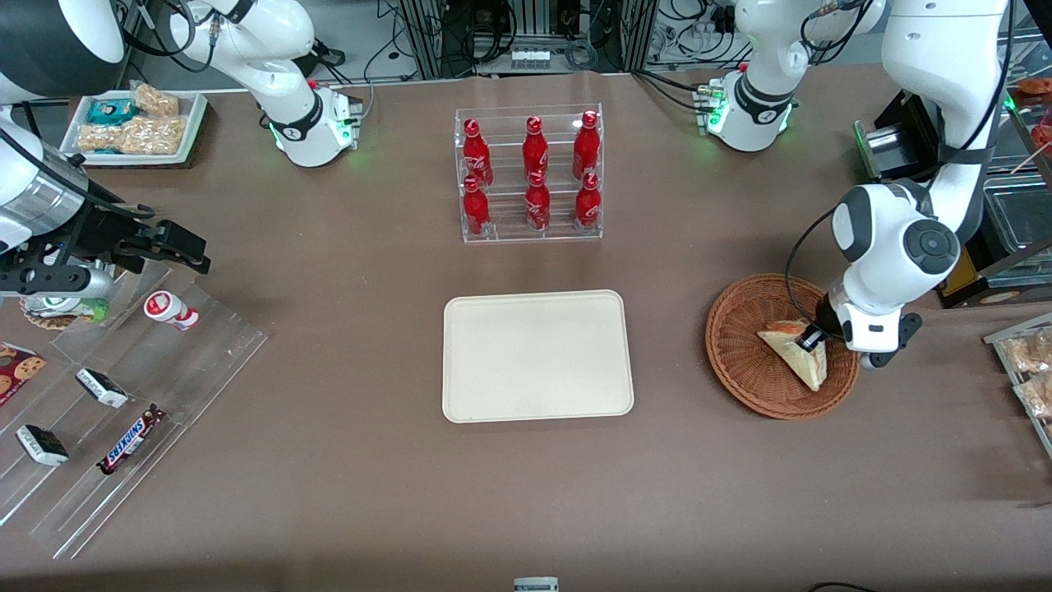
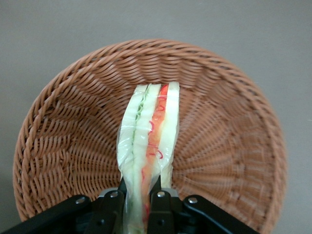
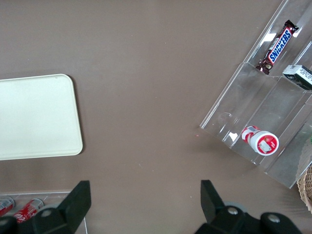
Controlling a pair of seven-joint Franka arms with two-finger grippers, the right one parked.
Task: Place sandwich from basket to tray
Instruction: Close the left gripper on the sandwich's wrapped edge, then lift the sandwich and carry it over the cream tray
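Note:
The sandwich [image 1: 795, 352] is a pale triangular wedge in clear wrap, held above the reddish-brown wicker basket [image 1: 744, 362]. In the left wrist view its cut edge [image 2: 148, 131] shows green and red-orange filling layers over the basket's weave [image 2: 68, 141]. My left gripper [image 1: 812, 339] is above the basket and shut on the sandwich, one black finger pressed against each bread face [image 2: 139, 202]. The cream-beige tray [image 1: 537, 355] lies flat on the table beside the basket, toward the parked arm's end, with nothing on it.
A clear rack of red cola bottles [image 1: 531, 174] stands farther from the front camera than the tray. Clear tiered shelves with snack bars [image 1: 127, 440] and a small red-white bottle [image 1: 171, 310] lie toward the parked arm's end. Packaged pastries [image 1: 1029, 362] sit at the working arm's end.

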